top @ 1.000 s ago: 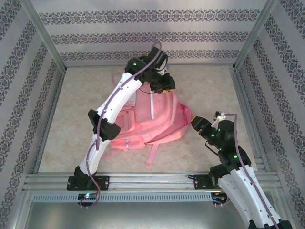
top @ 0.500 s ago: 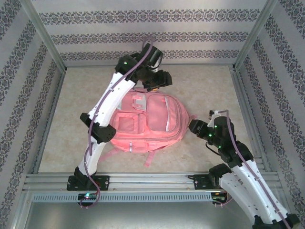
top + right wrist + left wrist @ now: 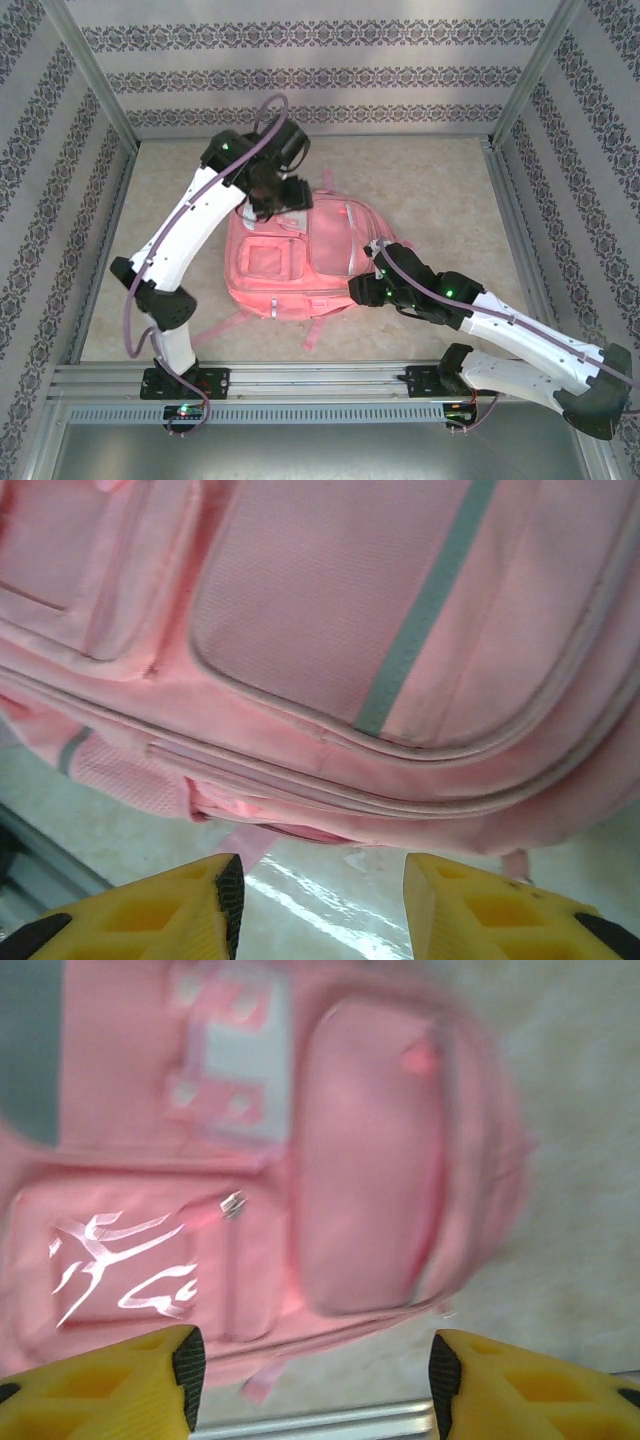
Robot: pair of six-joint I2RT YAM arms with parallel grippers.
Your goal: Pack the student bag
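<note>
The student bag (image 3: 300,255), a large pink backpack with pale panels, lies flat on its back in the middle of the table, front pockets facing up. My left gripper (image 3: 275,203) hovers over the bag's far left corner. In the left wrist view its yellow fingers (image 3: 150,1380) stand wide apart with nothing between them, above the bag (image 3: 370,1160). My right gripper (image 3: 357,291) is low at the bag's near right side. It is open too, and its fingers (image 3: 190,910) frame bare table just short of the bag's zipped side seam (image 3: 330,610).
A pink strap (image 3: 318,330) trails from the bag toward the aluminium rail (image 3: 320,375) at the near edge. Patterned walls and metal frame posts (image 3: 100,90) close in the table on three sides. Bare table lies right of the bag (image 3: 450,200).
The bag, lifted and tilted a second ago, now lies flat. My left gripper has opened, let it go and moved left. The right arm has swung left to the bag's near side.
</note>
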